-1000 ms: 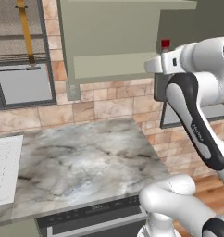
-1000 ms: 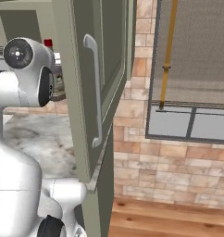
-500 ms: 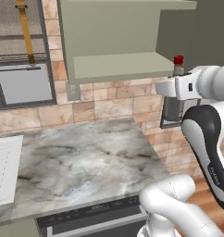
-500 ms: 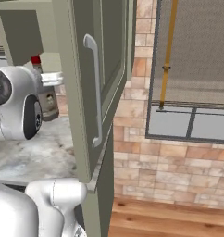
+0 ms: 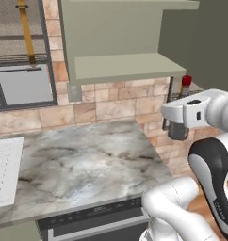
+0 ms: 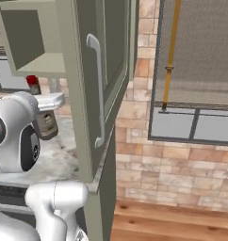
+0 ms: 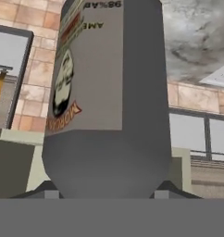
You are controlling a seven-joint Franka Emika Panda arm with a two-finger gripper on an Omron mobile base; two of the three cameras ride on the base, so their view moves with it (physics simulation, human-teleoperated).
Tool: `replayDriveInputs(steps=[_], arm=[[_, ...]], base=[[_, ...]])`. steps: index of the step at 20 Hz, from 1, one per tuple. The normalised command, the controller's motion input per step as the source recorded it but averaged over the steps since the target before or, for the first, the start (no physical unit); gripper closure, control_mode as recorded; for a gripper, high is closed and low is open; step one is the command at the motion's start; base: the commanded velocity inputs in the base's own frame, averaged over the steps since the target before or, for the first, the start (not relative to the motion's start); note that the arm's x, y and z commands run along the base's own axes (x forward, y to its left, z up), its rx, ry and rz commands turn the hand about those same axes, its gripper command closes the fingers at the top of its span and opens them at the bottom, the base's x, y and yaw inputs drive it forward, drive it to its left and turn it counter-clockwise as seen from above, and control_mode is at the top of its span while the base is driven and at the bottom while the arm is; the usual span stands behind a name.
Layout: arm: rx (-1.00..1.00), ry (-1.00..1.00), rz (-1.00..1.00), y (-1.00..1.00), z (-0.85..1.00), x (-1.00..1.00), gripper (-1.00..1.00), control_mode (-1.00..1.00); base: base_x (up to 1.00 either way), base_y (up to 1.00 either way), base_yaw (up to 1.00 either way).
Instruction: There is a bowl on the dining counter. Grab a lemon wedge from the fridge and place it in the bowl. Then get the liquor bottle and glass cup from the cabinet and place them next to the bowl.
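— Where's the liquor bottle (image 5: pixel 181 113) right now?

— Up in the air, out past the right-hand end of the open wall cabinet (image 5: pixel 120 42), roughly level with its lower shelf. From the left side you can see its red cap poking up above the white hand, and its dark body hanging below, over the right edge of the marble counter (image 5: pixel 83 164).

— So the gripper (image 7: pixel 104 192) has it?

— Yes. From the camera on the hand the bottle's grey body sits squarely between the two dark finger tips (image 7: pixel 44 190), one against each side, and its label runs upside down there. The jaws are spread fairly wide and closed against the bottle's sides.

— And from the other side?

— The bottle (image 6: pixel 44 120) hangs left of the open cabinet door (image 6: pixel 90 80) with the long pale handle, just below the cabinet's shelf. The red cap shows beside the arm's round white joint, the label facing out. The bottle looks upright.

— Anything else around the cabinet?

— A brick wall behind and a window (image 5: pixel 24 70) to its left.
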Motion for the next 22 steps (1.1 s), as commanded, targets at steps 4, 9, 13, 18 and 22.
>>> replayDriveInputs(steps=[4,9,13,18,22], arm=[[0.0,0.0,0.0,0.0,0.0,0.0,1.0,1.0],[0.0,0.0,0.0,0.0,0.0,0.0,1.0,1.0],[0.0,0.0,0.0,0.0,0.0,0.0,1.0,1.0],[0.0,0.0,0.0,0.0,0.0,0.0,1.0,1.0],[0.0,0.0,0.0,0.0,0.0,0.0,1.0,1.0]], base=[[-1.0,0.0,0.01],[-1.0,0.07,0.19],[-0.99,0.23,0.6],[-0.77,0.24,0.79],[-0.57,0.36,0.84]])
